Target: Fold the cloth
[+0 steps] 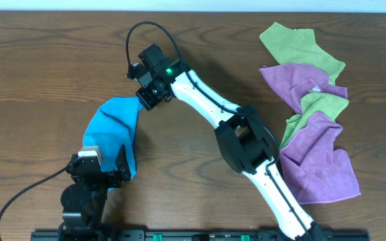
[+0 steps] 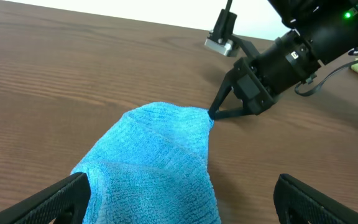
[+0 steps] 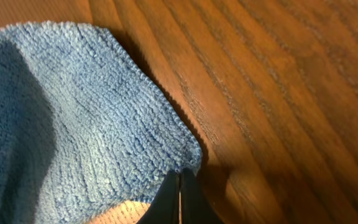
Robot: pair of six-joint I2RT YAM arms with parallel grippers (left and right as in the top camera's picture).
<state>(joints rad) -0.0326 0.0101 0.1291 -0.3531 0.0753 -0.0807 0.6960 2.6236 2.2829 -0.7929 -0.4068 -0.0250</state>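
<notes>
Brown wood-grain surface (image 1: 45, 67) runs back to a pale wall (image 2: 135, 9). The cloth (image 1: 116, 127), sky-blue, lies bunched on the left half. The right end effector (image 1: 147, 99) is closed, pinching the cloth's far corner. The left end effector (image 1: 104, 163) stands wide open astride its near end. Green and purple cloths (image 1: 313, 114) lie heaped at the right.

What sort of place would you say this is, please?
Likely a robotics test bench: two cabled robot arms at a wood-grain table, one blue cloth between them, green and purple cloths heaped aside.
</notes>
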